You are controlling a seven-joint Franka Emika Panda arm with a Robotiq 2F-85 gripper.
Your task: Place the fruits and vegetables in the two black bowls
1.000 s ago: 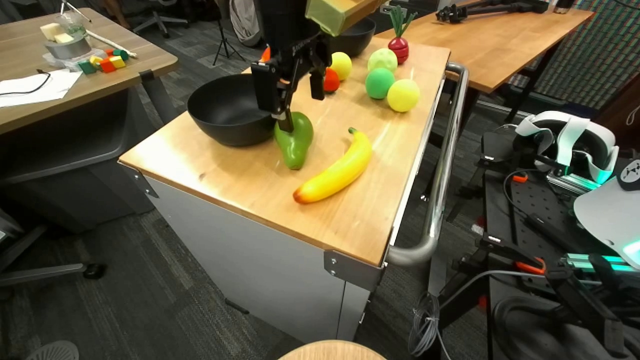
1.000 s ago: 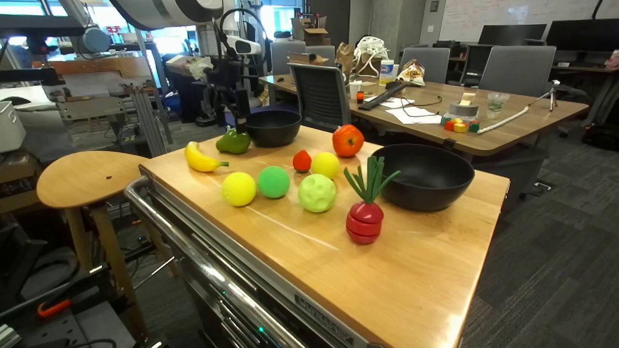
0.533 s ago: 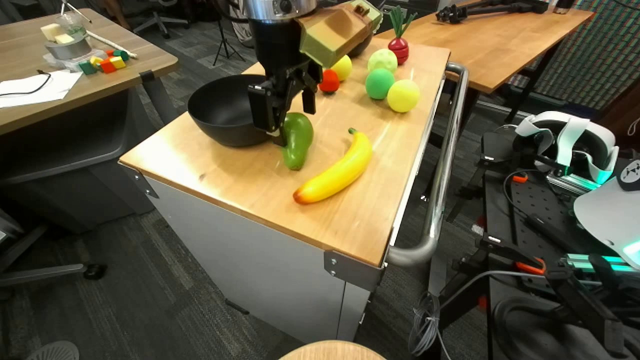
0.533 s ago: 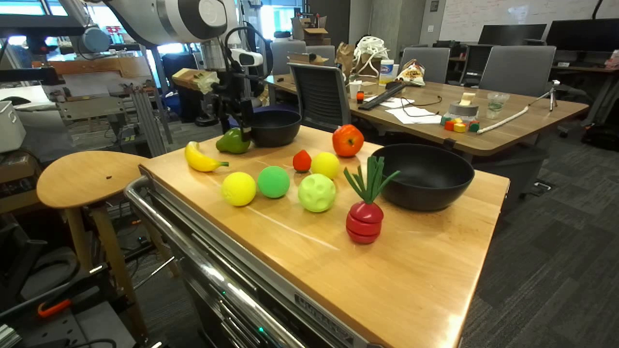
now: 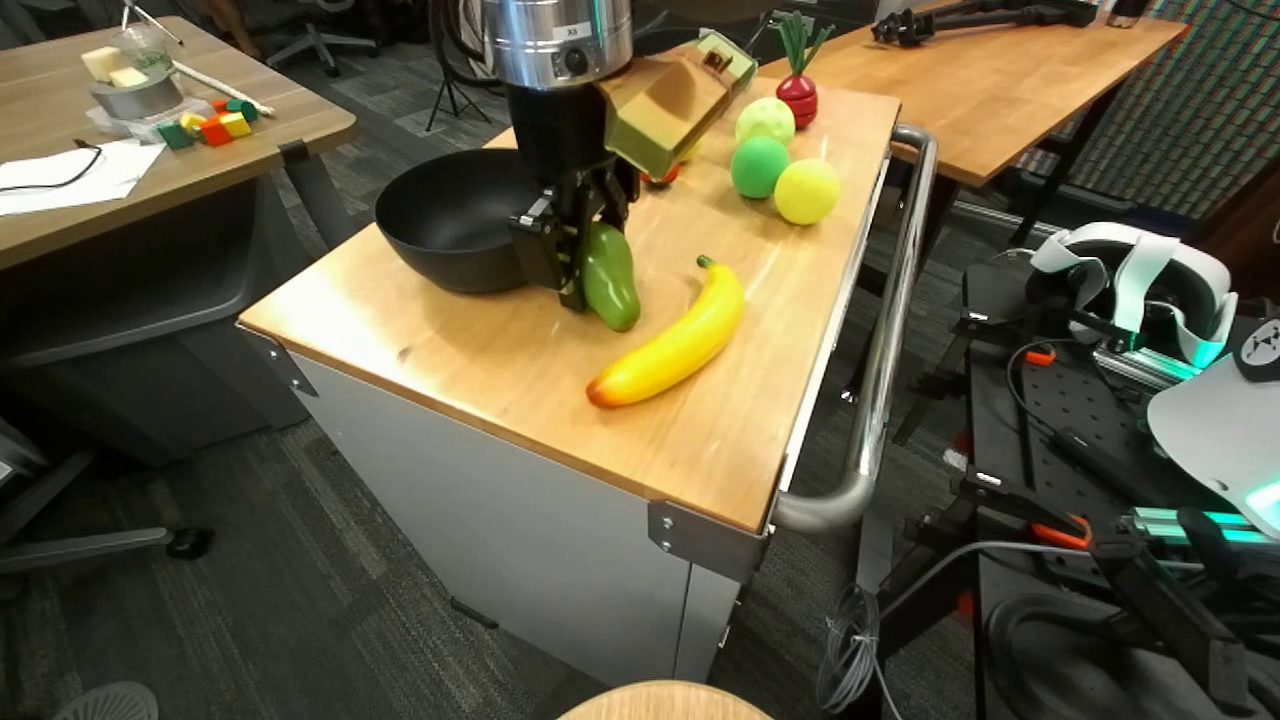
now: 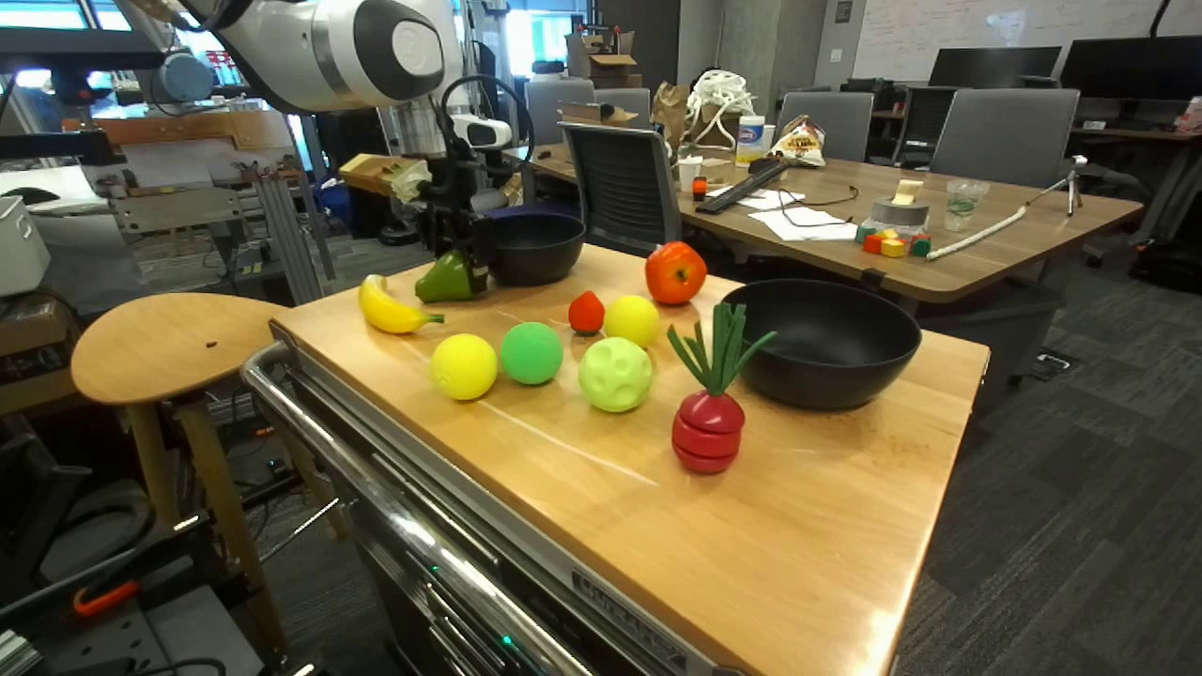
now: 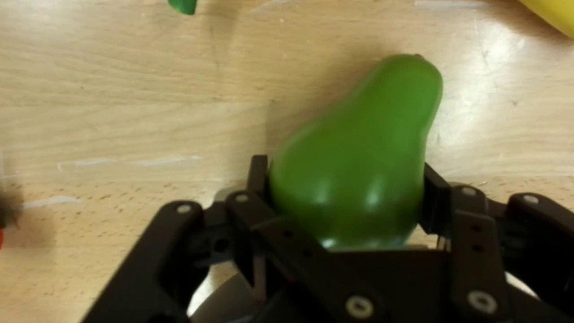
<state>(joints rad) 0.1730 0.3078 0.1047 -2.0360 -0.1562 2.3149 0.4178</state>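
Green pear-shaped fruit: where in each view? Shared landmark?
In an exterior view: pear-shaped fruit just above centre, upper left of the banana.
In an exterior view: pear-shaped fruit left of centre, upper right of the banana.
Wrist view: pear-shaped fruit just right of centre, banana at top edge.
Shared landmark: banana.

The gripper (image 7: 345,188) has a finger (image 7: 257,171) against each side of a green pear-shaped fruit (image 7: 358,154), whose narrow end points toward the upper right over a wooden tabletop (image 7: 134,121). A green tip (image 7: 183,5) shows at the top edge, part of a yellow banana (image 7: 554,13) fills the upper right corner, and pale streaks (image 7: 51,201) mark the tabletop on the left.
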